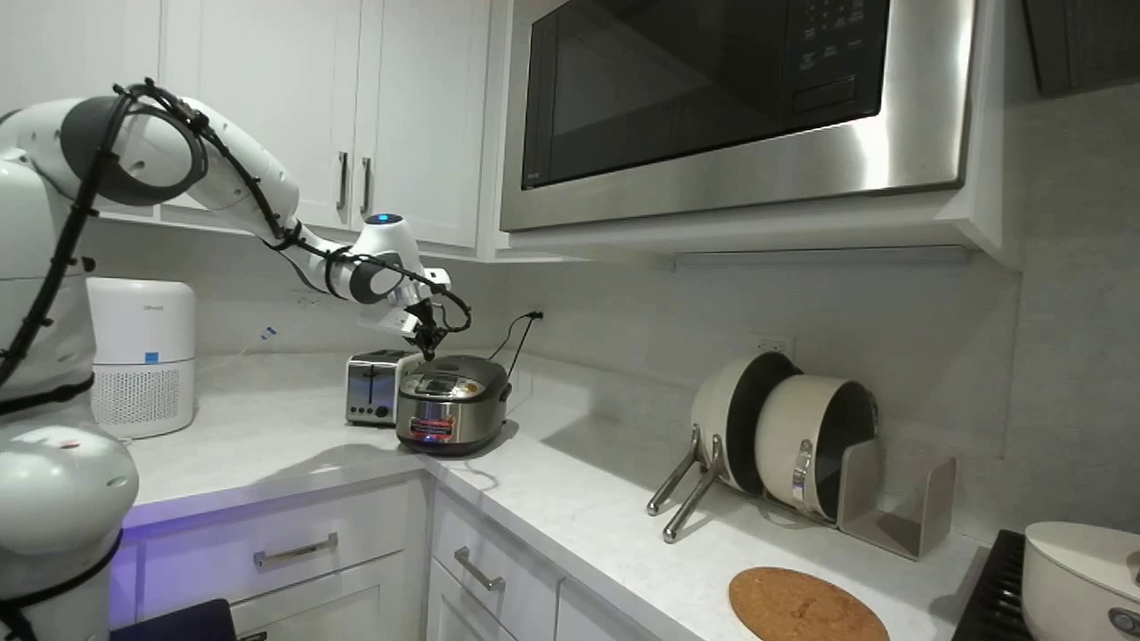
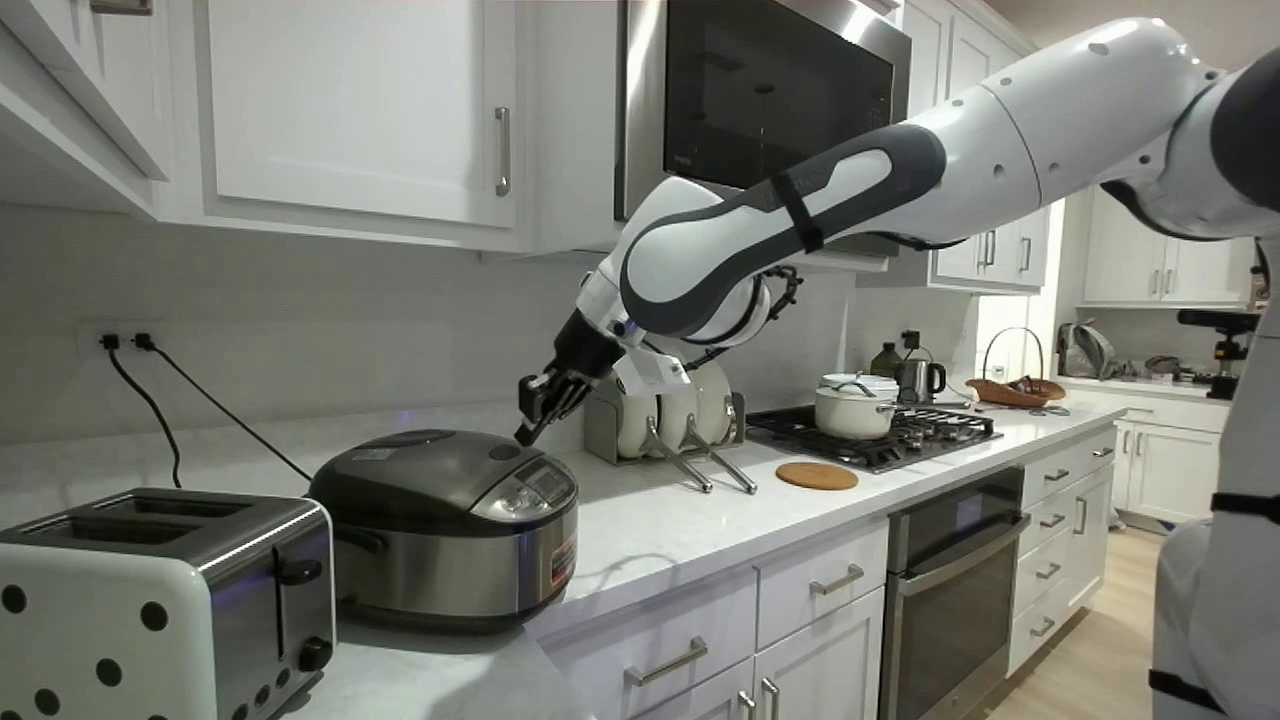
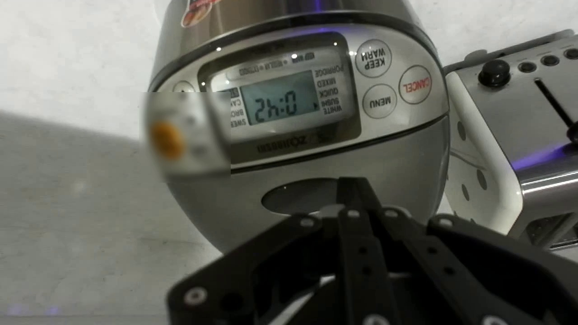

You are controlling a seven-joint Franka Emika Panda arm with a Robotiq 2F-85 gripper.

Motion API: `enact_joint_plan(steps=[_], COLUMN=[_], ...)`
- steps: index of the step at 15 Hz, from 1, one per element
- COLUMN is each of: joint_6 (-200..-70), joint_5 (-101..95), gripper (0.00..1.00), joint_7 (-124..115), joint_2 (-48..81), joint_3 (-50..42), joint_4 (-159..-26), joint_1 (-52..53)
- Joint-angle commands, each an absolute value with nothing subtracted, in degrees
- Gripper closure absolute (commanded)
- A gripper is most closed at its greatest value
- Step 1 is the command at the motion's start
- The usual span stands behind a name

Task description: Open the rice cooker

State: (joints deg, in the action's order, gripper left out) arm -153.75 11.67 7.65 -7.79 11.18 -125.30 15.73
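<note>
The rice cooker [image 1: 459, 423] is silver with a dark lid and stands in the counter's corner. It also shows in an exterior view [image 2: 450, 570] and from above in the wrist view [image 3: 216, 203]. Its lid [image 2: 420, 480] is shut. Its front panel [image 3: 280, 97] has a display and buttons. A dark oval button [image 3: 293, 196] lies on the lid behind the panel. My gripper [image 3: 354, 194] is shut and empty, pointing down over the lid, with its tips partly covering the oval button. In an exterior view the gripper [image 2: 530, 425] is just above the button; contact is unclear.
A silver and white spotted toaster [image 2: 160, 590] stands close beside the cooker. Power cords [image 2: 220, 420] run from the wall outlet behind. Pans in a rack [image 1: 810, 445] and a round cork mat [image 1: 806, 605] are farther along the counter. A white air purifier [image 1: 142, 356] stands near the arm.
</note>
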Motion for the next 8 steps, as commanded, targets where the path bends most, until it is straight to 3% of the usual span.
enact_joint_plan(steps=[1, 8], joint_6=[-158.46, -161.72], joint_5=[12.46, 11.08], gripper=[1.0, 1.0], joint_7=[9.31, 9.05], joint_2=[-5.91, -3.31], joint_3=[11.35, 11.66], joint_4=[-125.09, -124.16], joint_1=[15.91, 15.53])
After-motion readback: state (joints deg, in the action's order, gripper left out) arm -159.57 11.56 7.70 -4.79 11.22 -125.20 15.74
